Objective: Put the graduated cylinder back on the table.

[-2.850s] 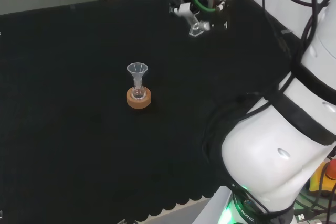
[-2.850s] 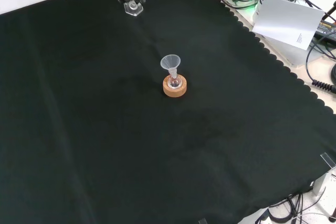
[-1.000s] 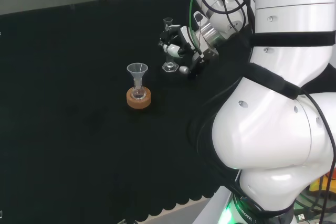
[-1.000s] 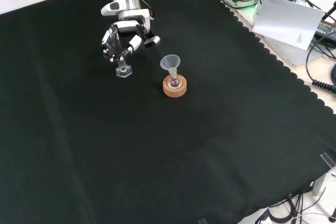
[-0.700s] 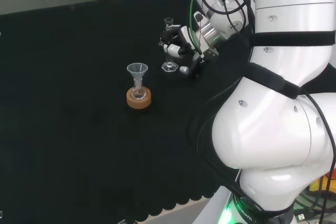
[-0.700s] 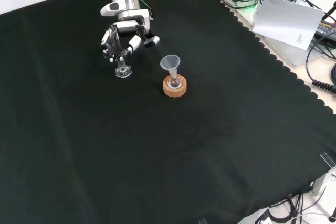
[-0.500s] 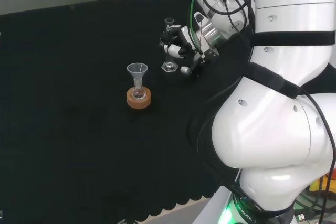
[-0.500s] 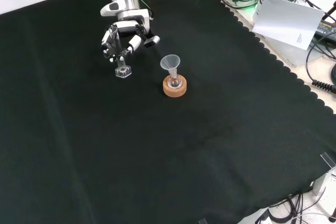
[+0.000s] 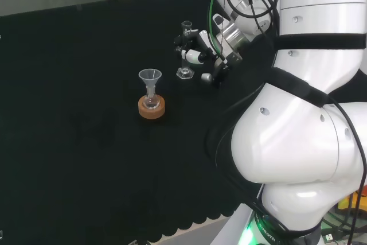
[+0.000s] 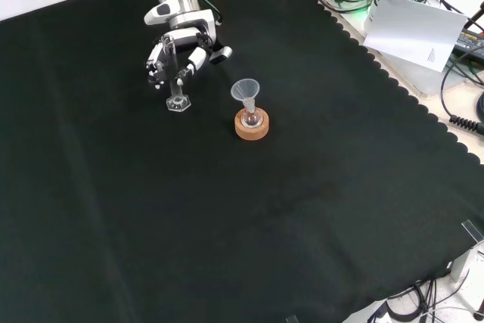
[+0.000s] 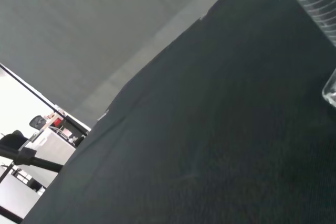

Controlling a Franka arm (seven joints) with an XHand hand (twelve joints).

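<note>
The graduated cylinder (image 10: 175,81) stands upright on the tabletop (image 10: 227,209) between the hand's (image 10: 181,51) spread fingers (image 10: 198,58), which hold nothing.

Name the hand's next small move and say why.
Probably draw the hand straight back from the graduated cylinder. The cylinder stands upright with its hexagonal base on the black cloth, and the fingers look opened around it, so pulling away without brushing it seems all that remains.

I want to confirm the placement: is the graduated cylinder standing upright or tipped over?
Upright. The graduated cylinder stands on its base on the black cloth, tube vertical, beside the opened hand.
</note>
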